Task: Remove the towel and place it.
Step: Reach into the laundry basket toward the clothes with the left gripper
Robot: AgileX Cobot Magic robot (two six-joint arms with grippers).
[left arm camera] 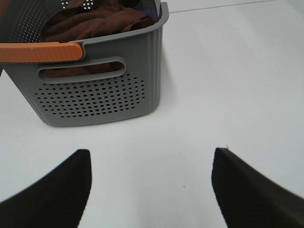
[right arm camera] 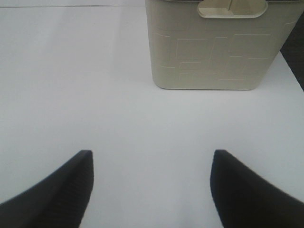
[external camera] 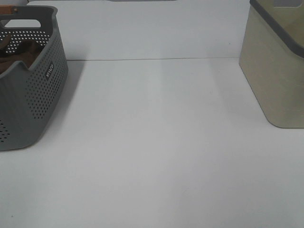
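The left gripper stands wide open. Its dark fingers are spread over the bare white surface, holding and touching nothing. The right gripper is spread just as wide and is also empty, above the surface.

Each gripper shows only in its own wrist view. The left wrist view faces an end wall of the grey basket, showing its slot handle and an orange grip on the rim. The high view shows the basket's long perforated side with a small label, at the far left of the surface. The beige bin stands at the far right, well apart from the basket. The high view shows its dark rim band, and the right wrist view shows its cut-out handle and a faint block pattern.

The towel is dark brown and lies bunched inside the basket, its soft folds heaped up to the rim. The high view shows only a small patch of it.
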